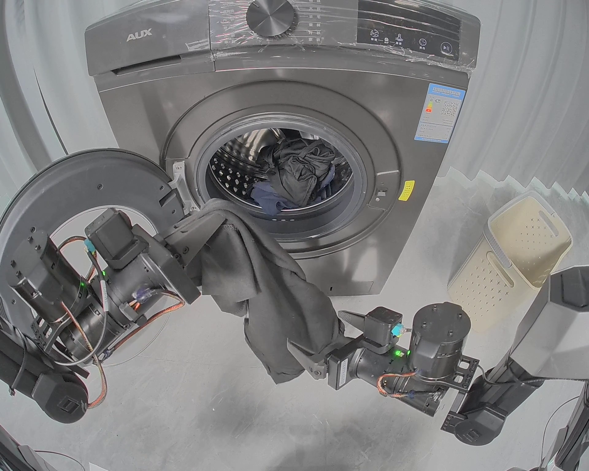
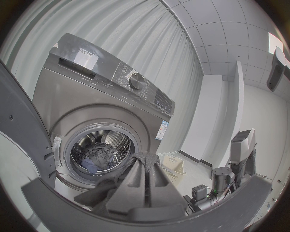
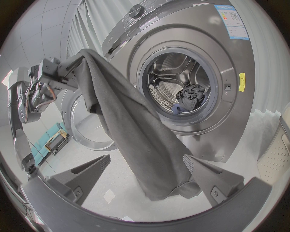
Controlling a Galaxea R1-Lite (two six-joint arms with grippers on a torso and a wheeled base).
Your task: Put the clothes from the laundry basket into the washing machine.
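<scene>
Grey garment (image 1: pixel 270 294) hangs pinched tight in the left gripper (image 1: pixel 202 225), raised before the open washing machine (image 1: pixel 380 110). Lower, the right gripper (image 1: pixel 326 341) spreads wide, cloth hanging between its fingers (image 3: pixel 211 178). Pale floor (image 1: pixel 184 392), white curtains (image 1: pixel 527 92); laundry basket (image 1: pixel 521 257) right of the machine. Left wrist view takes in ceiling tiles (image 2: pixel 229 27).

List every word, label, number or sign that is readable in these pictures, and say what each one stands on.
Brand logo, pale capitals on the drawer front of the washing machine: a brand name, not quoted here.
Blue label, on the front panel up and to the right of the drum opening: print too small to read.
Yellow sticker, beside the door latch: too small to read.
Control panel icons and the marks around the dial: too small to read.
</scene>
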